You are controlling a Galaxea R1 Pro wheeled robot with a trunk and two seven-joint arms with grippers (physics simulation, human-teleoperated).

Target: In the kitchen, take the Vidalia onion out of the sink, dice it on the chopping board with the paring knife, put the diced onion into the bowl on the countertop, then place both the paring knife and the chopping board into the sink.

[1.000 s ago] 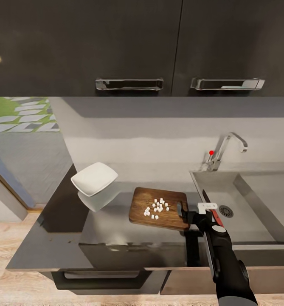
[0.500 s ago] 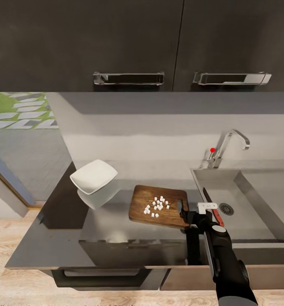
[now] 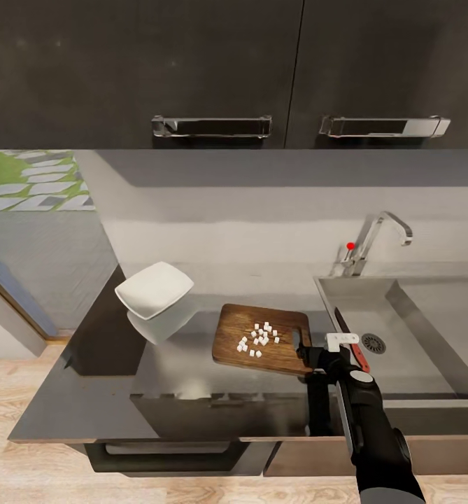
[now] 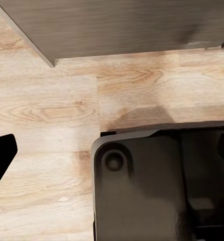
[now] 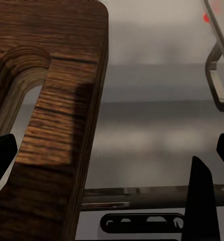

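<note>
The chopping board (image 3: pixel 242 334) lies on the countertop (image 3: pixel 87 392) just left of the sink (image 3: pixel 408 364). Several white cubes of diced onion (image 3: pixel 258 339) sit on its middle. My right gripper (image 3: pixel 305 348) is open at the board's handle end. In the right wrist view the right gripper (image 5: pixel 112 150) straddles the strip of board (image 5: pixel 57 125) between the handle slot and the short edge. The paring knife (image 3: pixel 360 361) lies in the sink beside the drain, red handle toward me. The white bowl (image 3: pixel 154 290) stands left of the board. My left gripper (image 4: pixel 112 155) is open over the wooden floor.
The chrome tap (image 3: pixel 377 234) with a red knob rises behind the sink. Dark upper cabinets (image 3: pixel 213 70) with chrome handles hang overhead. The countertop ends at the left past the bowl. The left wrist view shows the robot's base (image 4: pixel 157 186) and the wooden floor (image 4: pixel 46 110).
The head view has shifted slightly, so the whole picture sits a little differently. The board, onion pieces, knife, bowl and right gripper keep their places relative to each other.
</note>
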